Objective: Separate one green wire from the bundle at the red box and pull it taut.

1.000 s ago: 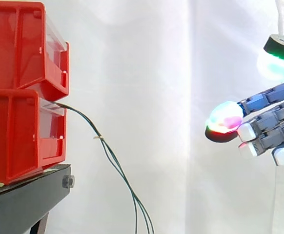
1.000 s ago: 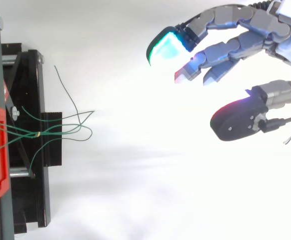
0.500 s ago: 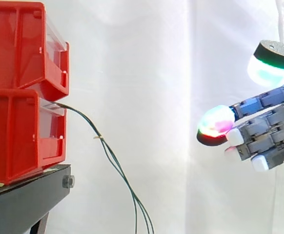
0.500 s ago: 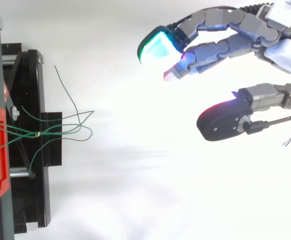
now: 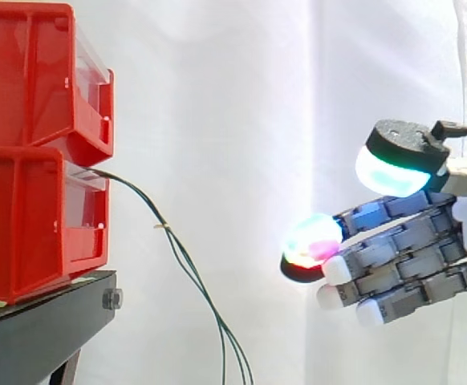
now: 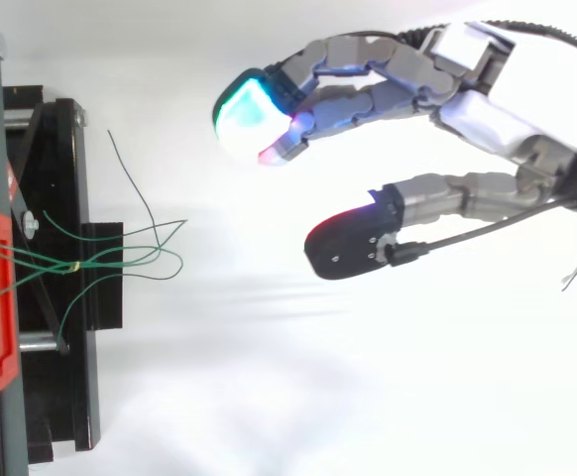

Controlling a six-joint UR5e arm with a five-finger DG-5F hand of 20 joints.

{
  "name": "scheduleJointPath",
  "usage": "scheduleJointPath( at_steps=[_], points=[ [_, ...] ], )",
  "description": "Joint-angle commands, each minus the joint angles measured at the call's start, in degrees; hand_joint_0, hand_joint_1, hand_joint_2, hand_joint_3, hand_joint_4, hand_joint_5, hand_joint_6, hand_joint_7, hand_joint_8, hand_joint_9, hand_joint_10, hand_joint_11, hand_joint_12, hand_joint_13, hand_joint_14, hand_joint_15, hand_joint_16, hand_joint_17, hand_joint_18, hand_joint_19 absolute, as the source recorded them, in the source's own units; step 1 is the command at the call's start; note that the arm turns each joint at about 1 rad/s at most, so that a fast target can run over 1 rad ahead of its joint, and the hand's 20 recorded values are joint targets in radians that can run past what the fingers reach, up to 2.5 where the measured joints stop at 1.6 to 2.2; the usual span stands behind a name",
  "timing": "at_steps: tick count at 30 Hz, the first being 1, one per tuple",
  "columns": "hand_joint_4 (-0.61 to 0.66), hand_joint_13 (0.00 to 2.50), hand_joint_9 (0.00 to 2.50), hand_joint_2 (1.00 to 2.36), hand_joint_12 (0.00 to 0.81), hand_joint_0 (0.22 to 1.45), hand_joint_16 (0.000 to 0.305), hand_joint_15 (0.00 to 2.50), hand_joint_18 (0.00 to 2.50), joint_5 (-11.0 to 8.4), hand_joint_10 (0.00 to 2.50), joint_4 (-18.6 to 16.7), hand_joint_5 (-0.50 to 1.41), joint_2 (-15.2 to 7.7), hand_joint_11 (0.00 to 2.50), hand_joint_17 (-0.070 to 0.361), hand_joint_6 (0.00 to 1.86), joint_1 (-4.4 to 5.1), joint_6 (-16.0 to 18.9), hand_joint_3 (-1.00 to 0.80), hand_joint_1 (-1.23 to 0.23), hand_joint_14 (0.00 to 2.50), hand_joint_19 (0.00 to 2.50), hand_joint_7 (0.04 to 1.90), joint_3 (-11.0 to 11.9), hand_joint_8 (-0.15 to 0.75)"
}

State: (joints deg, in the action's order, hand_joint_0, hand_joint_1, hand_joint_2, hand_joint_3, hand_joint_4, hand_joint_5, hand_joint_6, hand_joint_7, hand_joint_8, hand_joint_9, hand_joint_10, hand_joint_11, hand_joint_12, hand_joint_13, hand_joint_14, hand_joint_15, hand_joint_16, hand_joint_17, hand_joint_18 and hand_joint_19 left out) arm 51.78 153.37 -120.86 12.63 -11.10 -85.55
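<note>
hand [image 6: 526, 94] wide open, fingers and thumb spread and gripping nothing, green wires [image 5: 177, 248] droop out of the lower red box [image 5: 33, 224] on the black stand [image 5: 41, 337], well apart from the fingertips

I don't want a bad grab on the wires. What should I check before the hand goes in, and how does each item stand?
1. The hand is open, thumb and fingers spread: ok.
2. It holds nothing and is apart from the green wires: ok.
3. Wires hang free from the lower red box: ok.
4. One wire separated from the bundle: not ok, a small tie binds them.
5. Box rests on the black stand: ok.
6. Which wire the fingers line up with: cannot tell.
</note>
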Motion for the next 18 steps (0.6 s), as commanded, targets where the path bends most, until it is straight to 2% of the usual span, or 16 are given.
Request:
scheduleJointPath(
  at_steps=[1, 6, 11, 12, 18],
  points=[
    [0.21, 0.48, 0.67, 1.00, 0.412, 0.54, 0.068, 0.19, 0.52, 0.25, 0.01, 0.3, -0.20, -1.0, 0.43, 0.154, 0.50, -0.15, -0.2, -0.50, -0.80, 0.01, 0.28, 0.78, 1.4, 0.265],
    [0.22, 0.49, 0.68, 1.00, 0.414, 0.53, 0.067, 0.20, 0.53, 0.34, 0.02, 0.3, -0.20, -1.2, 0.43, 0.151, 0.50, -0.15, -2.2, -0.50, -0.78, 0.01, 0.30, 0.78, 2.4, 0.268],
    [0.23, 0.51, 0.70, 1.00, 0.416, 0.53, 0.066, 0.21, 0.53, 1.13, 0.01, -0.3, -0.19, -4.6, 0.43, 0.148, 0.50, -0.33, -1.0, -0.50, -0.75, 0.01, 0.31, 0.78, 4.9, 0.270],
    [0.23, 0.51, 0.71, 1.00, 0.417, 0.53, 0.066, 0.20, 0.54, 2.19, 0.01, 1.3, -0.19, -7.6, 0.43, 0.148, 0.50, -0.33, 1.3, -0.50, -0.74, 0.01, 0.31, 0.78, 8.7, 0.271],
    [0.25, 0.52, 0.73, 1.00, 0.418, 0.52, 0.065, 0.21, 0.54, 2.01, 0.01, 1.6, -0.19, -7.7, 0.44, 0.147, 0.50, 0.02, -1.5, -0.50, -0.73, 0.01, 0.32, 0.79, 10.0, 0.275]
  ],
)
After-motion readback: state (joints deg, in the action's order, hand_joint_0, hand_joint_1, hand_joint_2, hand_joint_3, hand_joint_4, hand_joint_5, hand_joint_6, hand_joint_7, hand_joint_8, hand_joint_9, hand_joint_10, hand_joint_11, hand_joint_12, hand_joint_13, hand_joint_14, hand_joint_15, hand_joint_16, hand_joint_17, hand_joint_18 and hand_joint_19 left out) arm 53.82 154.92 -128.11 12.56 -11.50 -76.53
